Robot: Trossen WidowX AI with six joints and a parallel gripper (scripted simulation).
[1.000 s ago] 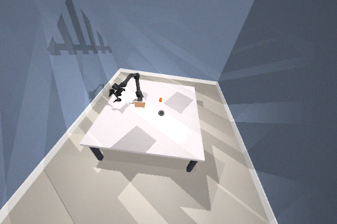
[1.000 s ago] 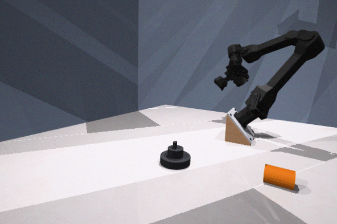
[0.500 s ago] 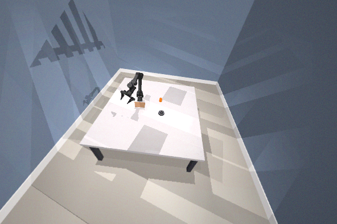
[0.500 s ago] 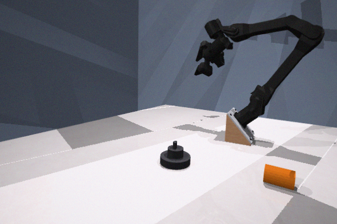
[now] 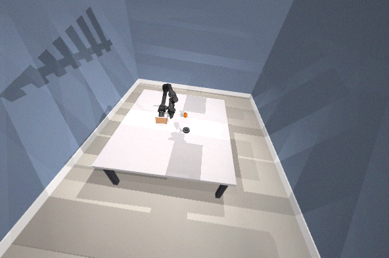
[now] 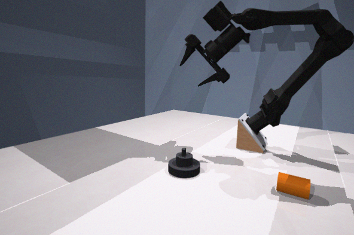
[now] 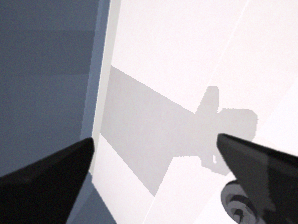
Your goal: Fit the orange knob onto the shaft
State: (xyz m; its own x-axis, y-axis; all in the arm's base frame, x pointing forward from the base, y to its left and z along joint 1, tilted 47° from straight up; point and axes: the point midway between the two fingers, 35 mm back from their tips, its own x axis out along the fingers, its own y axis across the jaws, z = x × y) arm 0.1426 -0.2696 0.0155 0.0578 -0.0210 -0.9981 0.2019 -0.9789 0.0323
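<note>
The orange knob (image 5: 185, 115) (image 6: 293, 185) lies on its side on the white table, to the right of the pedestal in the exterior view. The round dark pedestal (image 5: 186, 130) (image 6: 183, 172) (image 7: 230, 194) stands on the table, with the thin dark shaft (image 6: 183, 150) upright on its stepped top. The shaft's flat side cannot be made out. My gripper (image 6: 189, 75) (image 7: 156, 141) is wide open and empty, tilted, high above the table. In the wrist view its right finger partly covers the pedestal, and the knob is out of view.
The arm's base sits on a wooden wedge (image 5: 161, 120) (image 6: 246, 141) on the table (image 5: 141, 148) (image 6: 143, 205). The table's edge and the blue wall beyond it show at the left of the wrist view. Shadows of the arm fall near the pedestal.
</note>
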